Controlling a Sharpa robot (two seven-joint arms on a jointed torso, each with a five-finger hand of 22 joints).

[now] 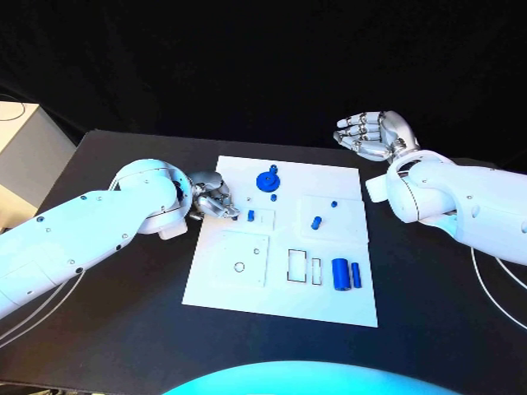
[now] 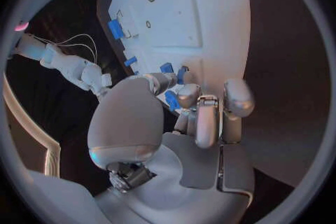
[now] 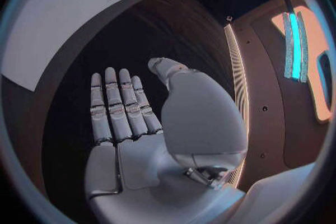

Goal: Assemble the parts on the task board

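One small blue part pinched in left robot hand, over task board left edge

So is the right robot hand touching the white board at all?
Apart. The head view shows the right robot hand off the task board, black table between them.

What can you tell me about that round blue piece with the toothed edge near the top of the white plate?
The blue gear is a flat toothed wheel that looks like plastic, with a small knob rising from its middle. It lies on the far part of the white task board, near its far edge. Neither hand touches it: the left hand is at the board's left edge beside it, and the right hand is off the board.
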